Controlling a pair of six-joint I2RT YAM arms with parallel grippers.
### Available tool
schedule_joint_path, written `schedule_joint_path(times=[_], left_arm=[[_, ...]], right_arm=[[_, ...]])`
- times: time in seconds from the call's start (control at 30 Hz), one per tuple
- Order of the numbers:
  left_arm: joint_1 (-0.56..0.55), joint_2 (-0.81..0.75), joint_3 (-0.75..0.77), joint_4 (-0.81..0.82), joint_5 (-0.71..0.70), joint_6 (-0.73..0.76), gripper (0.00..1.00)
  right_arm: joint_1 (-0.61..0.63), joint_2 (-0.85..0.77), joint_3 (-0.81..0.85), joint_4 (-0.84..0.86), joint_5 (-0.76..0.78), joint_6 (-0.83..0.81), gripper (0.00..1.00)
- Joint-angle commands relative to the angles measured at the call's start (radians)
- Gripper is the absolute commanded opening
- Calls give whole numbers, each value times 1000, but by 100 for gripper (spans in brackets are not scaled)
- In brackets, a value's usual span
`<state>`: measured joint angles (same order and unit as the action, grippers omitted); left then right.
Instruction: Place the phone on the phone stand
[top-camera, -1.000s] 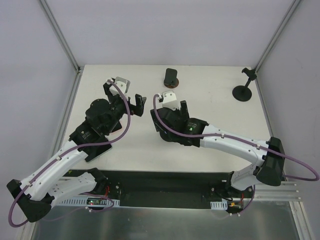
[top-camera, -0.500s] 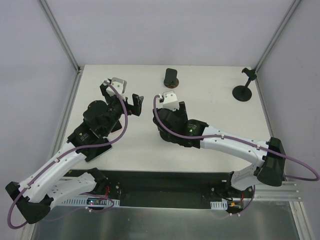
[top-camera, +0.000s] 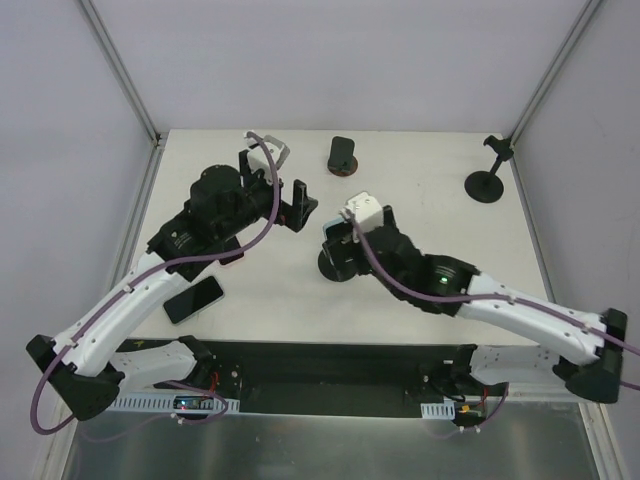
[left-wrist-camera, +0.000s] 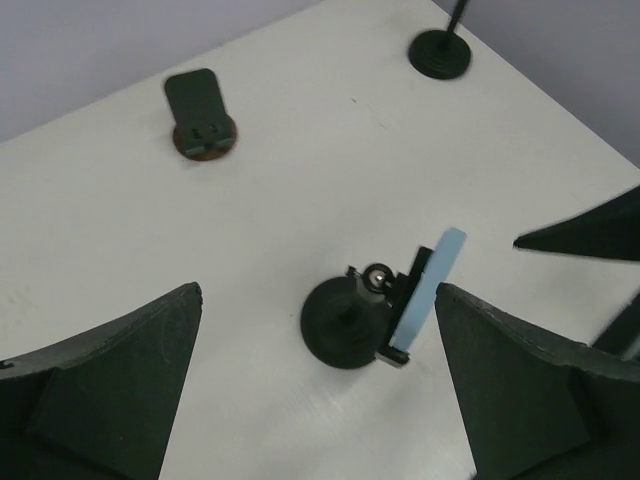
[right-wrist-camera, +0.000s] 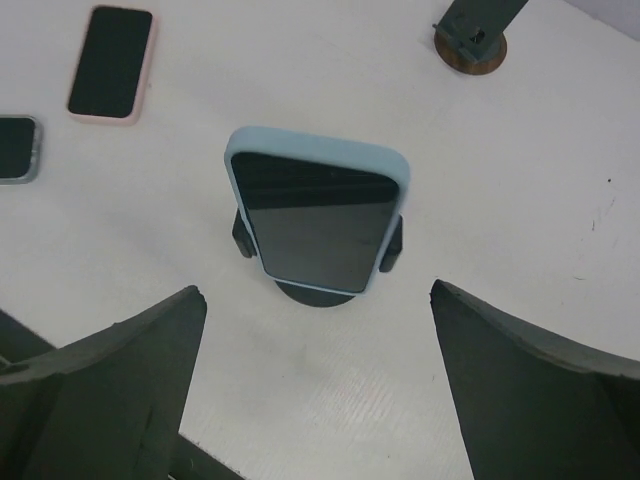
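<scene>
Right wrist view: light-blue-cased phone with dark glass screen (right-wrist-camera: 318, 215) sits on the black round-based phone stand (right-wrist-camera: 305, 290), side clips of the cradle showing at its lower edges. Portrait, long axis upright and leaning back, top end away from the table; screen faces this camera. The lean looks like the cradle's own angle, so the stand carries the weight. Right pincer (right-wrist-camera: 318, 290) spread wide and empty, fingers either side of the stand, touching nothing. Judged: placement made, grip not needed. On the white table (right-wrist-camera: 520, 200) beyond lie a pink-cased phone (right-wrist-camera: 110, 62) and, cut by the left edge, a grey-cased phone (right-wrist-camera: 12, 148), both flat, well apart from the stand. A brown-based stand (right-wrist-camera: 470, 38) at the top, empty as far as shown.

Left wrist view: same phone seen edge-on, a thin blue strip tilted off vertical, bottom edge in the cradle beside the stand's round base. Left pincer (left-wrist-camera: 318, 295) also wide and empty, looking down from the side, clear of the stand. A black post stand on a disc base (left-wrist-camera: 438, 55) near the far corner.

Top view: phone mostly hidden under the right wrist; stand near table centre, between the two arms.
</scene>
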<state>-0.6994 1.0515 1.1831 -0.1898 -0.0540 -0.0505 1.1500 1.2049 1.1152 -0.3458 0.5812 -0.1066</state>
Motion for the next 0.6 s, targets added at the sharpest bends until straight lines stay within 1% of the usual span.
schedule_joint_path(times=[0.0,0.03,0.07,0.1,0.13,0.17,0.2,0.23,0.3,0.37,0.4,0.47,0.53,0.57], left_arm=[[47,60,127,-187,416,-60,99],[49,109,142,-209,463,-51,99],[49,140,182,-229,502,-42,99],[49,166,205,-270,523,-29,97],[49,214,222,-283,536,-22,97],[49,231,239,-289,551,-8,96],[49,245,246,-290,563,20,88],[49,269,250,-292,562,26,85],[49,295,260,-296,554,35,79],[41,337,263,-298,551,41,76],[35,366,266,-300,549,41,71],[11,384,270,-301,572,41,66],[-12,409,280,-300,547,67,57],[-28,418,285,-301,510,69,55]], right_arm=[[-1,-295,-121,-41,-110,-31,97],[-1,-345,-155,-42,-133,-31,97],[-1,-443,-181,-45,-136,-24,97],[-1,-490,-233,-50,-135,-16,97],[-3,-574,-254,-53,-141,-10,97],[-1,-612,-271,-55,-147,-5,97],[-1,-645,-302,-61,-152,5,97],[-3,-698,-313,-68,-159,11,97],[-1,-735,-325,-94,-168,25,97],[-3,-768,-337,-108,-176,30,97],[-3,-777,-342,-120,-182,36,97],[-3,-798,-351,-131,-187,35,97],[-1,-817,-357,-139,-185,35,97],[-3,-821,-359,-139,-188,31,97]])
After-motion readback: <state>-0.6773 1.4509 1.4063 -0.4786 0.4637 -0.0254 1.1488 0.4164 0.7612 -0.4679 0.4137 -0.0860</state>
